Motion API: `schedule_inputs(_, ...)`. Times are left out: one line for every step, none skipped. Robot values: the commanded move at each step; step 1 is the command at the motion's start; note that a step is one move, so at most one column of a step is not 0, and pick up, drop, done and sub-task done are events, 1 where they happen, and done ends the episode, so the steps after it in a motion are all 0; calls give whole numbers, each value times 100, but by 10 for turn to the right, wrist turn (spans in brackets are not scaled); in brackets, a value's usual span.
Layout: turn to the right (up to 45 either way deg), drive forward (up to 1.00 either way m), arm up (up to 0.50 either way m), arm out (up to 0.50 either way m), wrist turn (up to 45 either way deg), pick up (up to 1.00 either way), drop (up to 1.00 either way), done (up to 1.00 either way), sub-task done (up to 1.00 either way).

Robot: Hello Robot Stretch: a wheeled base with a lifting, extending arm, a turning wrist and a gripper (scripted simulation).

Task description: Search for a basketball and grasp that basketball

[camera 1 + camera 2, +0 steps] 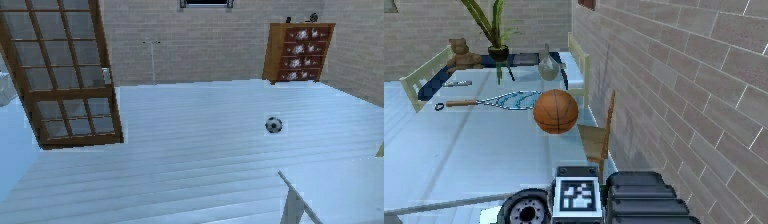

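Observation:
An orange-brown basketball (555,111) with dark seams shows in the middle of the arm side view, in front of a pale surface and just left of a wooden chair (600,134). I cannot tell whether it rests on something or hangs free. At that view's bottom edge are a white marker square (579,198) and the gripper's dark body (531,207). Its far end is not clear, so I cannot tell whether it holds anything.
A brick wall (684,90) runs along the arm side view's right. Farther out stands a blue bed (444,85) with a teddy bear (457,47), a potted plant (496,40) and a racket (502,100). The forward view has a glass-paned wooden door (65,75), a wooden dresser (298,52) and a black-and-white ball (273,125) on the floor.

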Motion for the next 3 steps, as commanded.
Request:
schedule_inputs(0,0,0,50,0,0,0,0,0)
schedule_inputs(0,0,0,0,450,0,0,0,0)
schedule_inputs(0,0,0,0,450,0,0,0,0)
